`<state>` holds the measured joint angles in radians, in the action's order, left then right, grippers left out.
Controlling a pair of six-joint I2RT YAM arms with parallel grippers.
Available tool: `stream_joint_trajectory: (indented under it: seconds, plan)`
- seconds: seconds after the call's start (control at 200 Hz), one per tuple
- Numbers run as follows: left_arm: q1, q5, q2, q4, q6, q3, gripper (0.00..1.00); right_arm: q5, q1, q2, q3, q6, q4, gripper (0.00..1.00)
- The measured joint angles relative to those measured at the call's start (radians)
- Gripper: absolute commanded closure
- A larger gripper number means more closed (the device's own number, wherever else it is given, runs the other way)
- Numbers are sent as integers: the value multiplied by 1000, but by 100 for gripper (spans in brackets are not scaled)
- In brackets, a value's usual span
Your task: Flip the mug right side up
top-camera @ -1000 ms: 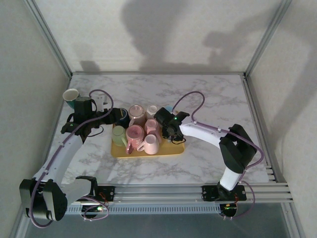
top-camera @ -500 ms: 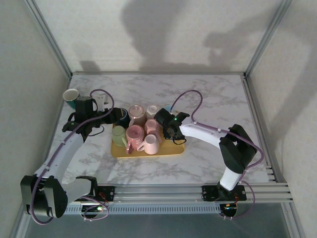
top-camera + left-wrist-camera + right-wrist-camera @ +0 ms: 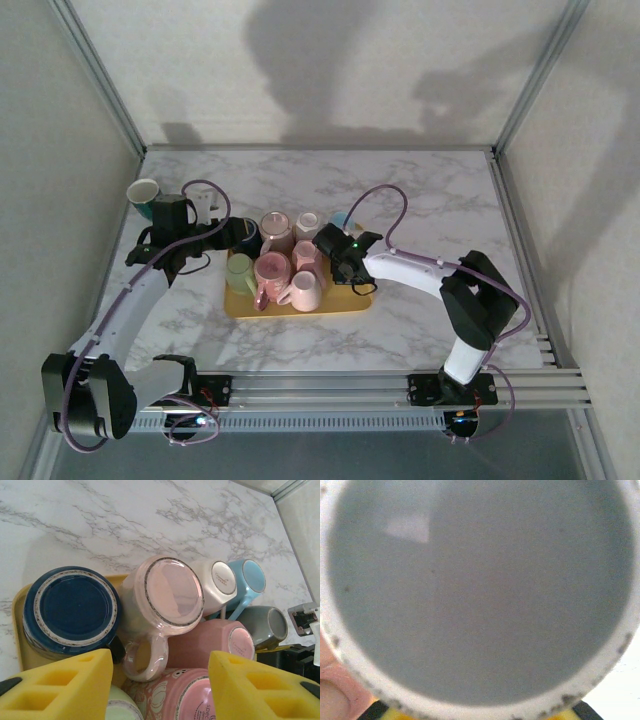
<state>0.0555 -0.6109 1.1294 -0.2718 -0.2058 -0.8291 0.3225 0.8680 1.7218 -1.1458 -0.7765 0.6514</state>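
Right claw sits close over the grey mug, which lies bottom-up directly before it on the tray, evidently placed for a grip; whether it has closed cannot be told. Left claw stands open and empty, pink mug just ahead, apparently on standby.

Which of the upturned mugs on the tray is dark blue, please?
The navy mug at the far-left corner of the yellow tray, base up beside the pale pink mug. The other mugs there are pink, white, light blue, grey or green.
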Motion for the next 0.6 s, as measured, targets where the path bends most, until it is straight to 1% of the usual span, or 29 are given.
stream_joint_trajectory:
  seconds: [0.125,0.27,0.506,0.601]
  plan:
    - [0,0,0,0,-4,0,47,2,1,-24,25,25,-13,92]
    - [0,0,0,1,-23,0,47,-5,1,-61,44,54,-5,99]
    - [0,-24,-4,9,-93,-8,47,-40,1,-198,48,96,29,100]
    - [0,-41,-11,23,-138,-14,47,-66,1,-261,26,117,83,100]
